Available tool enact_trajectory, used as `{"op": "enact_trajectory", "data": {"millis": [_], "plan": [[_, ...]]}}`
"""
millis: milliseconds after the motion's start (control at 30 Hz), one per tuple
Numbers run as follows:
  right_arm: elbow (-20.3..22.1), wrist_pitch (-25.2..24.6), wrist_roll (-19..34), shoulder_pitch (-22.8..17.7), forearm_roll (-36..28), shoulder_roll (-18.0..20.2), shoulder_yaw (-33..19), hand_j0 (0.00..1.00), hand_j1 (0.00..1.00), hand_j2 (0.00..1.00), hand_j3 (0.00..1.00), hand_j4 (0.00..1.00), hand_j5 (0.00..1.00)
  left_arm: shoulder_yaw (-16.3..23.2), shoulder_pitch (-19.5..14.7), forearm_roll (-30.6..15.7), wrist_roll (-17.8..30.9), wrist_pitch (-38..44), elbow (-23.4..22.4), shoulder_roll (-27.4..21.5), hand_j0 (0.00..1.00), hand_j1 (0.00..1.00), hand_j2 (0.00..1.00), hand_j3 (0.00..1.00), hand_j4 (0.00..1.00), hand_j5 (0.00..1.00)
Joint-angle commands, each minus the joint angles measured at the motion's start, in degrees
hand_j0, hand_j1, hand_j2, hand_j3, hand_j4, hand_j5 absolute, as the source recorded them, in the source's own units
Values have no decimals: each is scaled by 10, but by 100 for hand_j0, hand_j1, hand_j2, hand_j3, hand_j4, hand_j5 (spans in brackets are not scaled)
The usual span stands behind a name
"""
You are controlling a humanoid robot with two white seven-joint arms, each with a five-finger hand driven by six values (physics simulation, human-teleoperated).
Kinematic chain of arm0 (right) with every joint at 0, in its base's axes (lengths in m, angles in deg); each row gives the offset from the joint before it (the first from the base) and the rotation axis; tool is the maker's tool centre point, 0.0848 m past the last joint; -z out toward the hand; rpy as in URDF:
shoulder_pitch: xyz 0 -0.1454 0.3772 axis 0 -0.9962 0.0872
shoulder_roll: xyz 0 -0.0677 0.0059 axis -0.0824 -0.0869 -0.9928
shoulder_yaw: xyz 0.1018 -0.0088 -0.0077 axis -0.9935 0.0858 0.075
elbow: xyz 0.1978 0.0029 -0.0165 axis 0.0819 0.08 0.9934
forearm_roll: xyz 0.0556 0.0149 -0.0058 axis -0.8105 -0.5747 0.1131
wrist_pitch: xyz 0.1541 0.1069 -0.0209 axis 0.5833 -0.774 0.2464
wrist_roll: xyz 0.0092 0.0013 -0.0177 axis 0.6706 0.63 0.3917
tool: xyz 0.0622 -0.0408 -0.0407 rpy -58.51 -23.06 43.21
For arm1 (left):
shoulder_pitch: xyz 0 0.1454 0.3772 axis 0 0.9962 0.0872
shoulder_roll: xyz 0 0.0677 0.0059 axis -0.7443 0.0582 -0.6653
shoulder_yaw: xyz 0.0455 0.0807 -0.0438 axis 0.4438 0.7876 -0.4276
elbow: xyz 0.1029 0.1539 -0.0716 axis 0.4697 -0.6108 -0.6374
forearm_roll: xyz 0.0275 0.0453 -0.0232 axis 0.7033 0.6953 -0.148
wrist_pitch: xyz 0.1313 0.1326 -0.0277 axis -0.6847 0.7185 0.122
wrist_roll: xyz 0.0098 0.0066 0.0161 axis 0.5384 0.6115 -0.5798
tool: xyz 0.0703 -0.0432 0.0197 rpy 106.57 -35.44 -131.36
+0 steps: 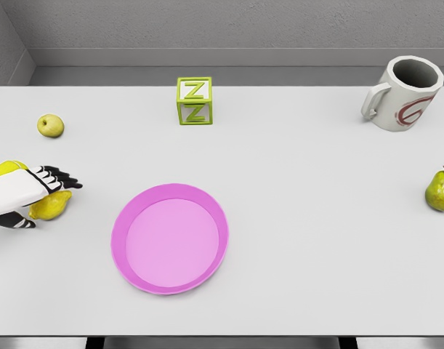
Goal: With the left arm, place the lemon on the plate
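The left hand (pixel 33 195) lies over the lemon (pixel 51 206) at the table's (pixel 294 218) left edge, fingers stretched out over it. The pink plate (pixel 170 238) sits nearby, to the right.

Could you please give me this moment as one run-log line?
left robot hand: over lemon, grasp unclear | plate: empty | lemon: on table, left of plate | right arm: not in view

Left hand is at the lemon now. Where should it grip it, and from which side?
Grip the lemon across its rounded middle, coming from above and the left, where the left hand already hovers. It lies on its side, pointed end toward the plate, so the belly looks the surest hold.
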Motion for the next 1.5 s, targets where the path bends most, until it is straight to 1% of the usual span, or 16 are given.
{"op": "enact_trajectory", "data": {"millis": [0, 33, 67, 133, 233, 533, 767, 1167, 1333, 1467], "plan": [[0, 0, 0, 0, 0, 0, 0, 100, 100, 100, 100, 100, 100, 0, 0, -4, 0, 0, 0, -1, 87, 87, 87, 87, 87, 87], [0, 0, 0, -1, 0, 0, 0, 100, 100, 100, 100, 100, 100, 0, 0, -4, 0, 0, 0, -1, 85, 85, 85, 85, 85, 85], [0, 0, 0, 0, 0, 0, 0, 100, 100, 100, 100, 100, 100, 0, 0, -4, -1, 0, 0, -1, 80, 80, 80, 80, 80, 80], [0, 0, 1, 0, 0, 0, 0, 100, 100, 100, 100, 100, 100, 4, 0, -5, -2, 0, 0, -1, 75, 75, 75, 75, 75, 75], [0, 0, 0, 0, 0, 0, 0, 100, 100, 100, 100, 100, 100, 4, 0, -5, -2, 0, 0, -1, 72, 72, 72, 72, 72, 72], [0, 0, 0, 0, 0, 0, 0, 100, 100, 100, 100, 100, 100, 7, 0, -6, -3, 0, -1, -1, 71, 71, 71, 71, 71, 71], [0, 0, 0, 0, 0, 0, 0, 100, 100, 100, 100, 100, 100, 7, -1, -7, -4, 0, 0, -1, 65, 65, 65, 65, 65, 65], [0, 0, 1, 0, 0, 0, 0, 100, 100, 100, 100, 100, 100, 6, -1, -11, -3, 0, 5, -1, 64, 64, 64, 64, 64, 64], [0, 0, 0, -1, 0, 0, 0, 100, 100, 100, 100, 100, 100, 5, -1, -13, -1, 0, 11, -2, 63, 63, 63, 63, 63, 63], [0, 0, 0, 0, 0, 0, 0, 100, 100, 100, 100, 100, 100, 2, -1, -16, -1, 0, 27, -3, 63, 63, 63, 63, 63, 63]]}}
